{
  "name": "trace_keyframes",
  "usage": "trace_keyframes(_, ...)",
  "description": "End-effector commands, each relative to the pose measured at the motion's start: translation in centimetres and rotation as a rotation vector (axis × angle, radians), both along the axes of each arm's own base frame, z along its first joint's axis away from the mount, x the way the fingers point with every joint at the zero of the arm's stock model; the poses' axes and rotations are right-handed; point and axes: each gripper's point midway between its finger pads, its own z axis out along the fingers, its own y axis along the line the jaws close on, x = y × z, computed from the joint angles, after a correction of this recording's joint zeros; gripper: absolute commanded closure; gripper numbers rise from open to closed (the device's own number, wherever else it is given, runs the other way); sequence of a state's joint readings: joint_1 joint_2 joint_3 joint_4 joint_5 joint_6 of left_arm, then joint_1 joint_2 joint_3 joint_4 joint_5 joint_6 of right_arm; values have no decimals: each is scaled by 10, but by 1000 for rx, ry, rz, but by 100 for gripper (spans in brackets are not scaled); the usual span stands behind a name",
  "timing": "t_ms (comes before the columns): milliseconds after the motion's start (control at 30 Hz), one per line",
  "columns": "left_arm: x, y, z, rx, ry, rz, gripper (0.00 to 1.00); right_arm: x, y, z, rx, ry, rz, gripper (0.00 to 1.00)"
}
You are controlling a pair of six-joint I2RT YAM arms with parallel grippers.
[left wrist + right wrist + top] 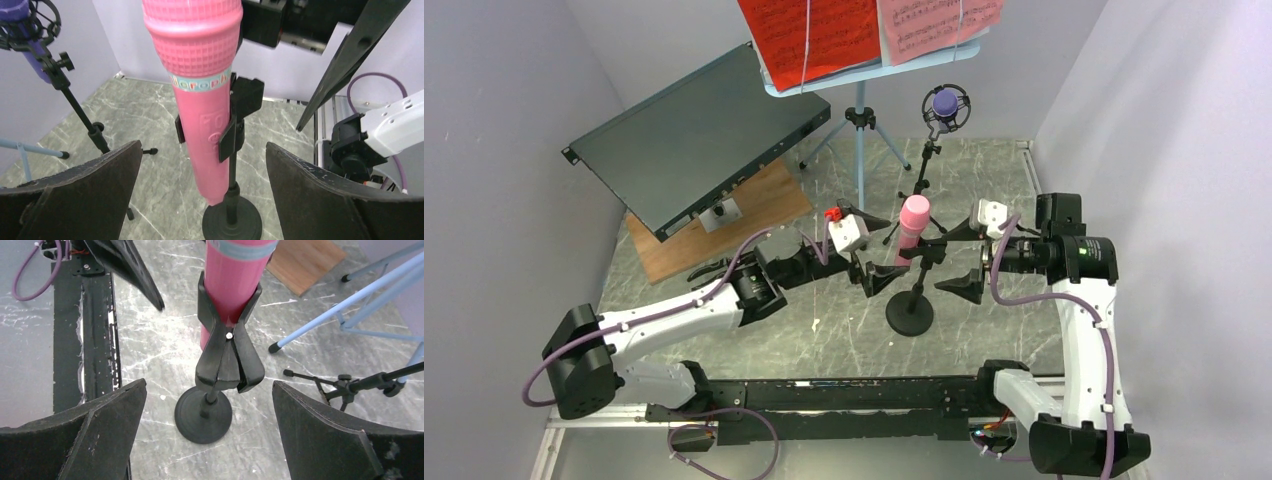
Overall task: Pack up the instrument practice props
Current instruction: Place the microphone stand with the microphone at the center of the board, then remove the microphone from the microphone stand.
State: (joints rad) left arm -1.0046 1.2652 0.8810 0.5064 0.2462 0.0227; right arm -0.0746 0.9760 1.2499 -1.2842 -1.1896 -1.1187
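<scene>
A pink microphone (914, 225) stands clipped in a small black stand with a round base (910, 312). My left gripper (879, 252) is open just left of it, and my right gripper (956, 260) is open just right of it; neither touches it. The left wrist view has the pink microphone (200, 100) ahead between the open fingers (85, 195). In the right wrist view the stand's clip (227, 355) holds it above the base (203, 415). Further back, a purple microphone (945, 103) sits on a tripod stand (921, 175). The light-blue music rack (860, 120) carries a red page (809, 35) and a pink page (939, 22).
A large dark flat metal box (694, 135) leans tilted over a wooden board (724, 225) at the back left. Grey walls close in on both sides. A black rail (824, 395) runs along the near edge between the arm bases.
</scene>
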Motion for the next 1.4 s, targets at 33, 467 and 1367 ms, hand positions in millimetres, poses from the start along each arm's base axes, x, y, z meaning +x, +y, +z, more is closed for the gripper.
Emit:
trace_keyframes(33, -12, 10, 53, -132, -6, -18, 1, -9, 8, 2, 75, -101, 91, 1)
trace_keyframes(467, -7, 26, 72, -129, 76, 59, 0, -11, 1, -8, 111, -109, 52, 1)
trace_keyframes(1367, -7, 0, 85, -158, -87, -27, 2, 3, -1, -7, 163, -107, 52, 1)
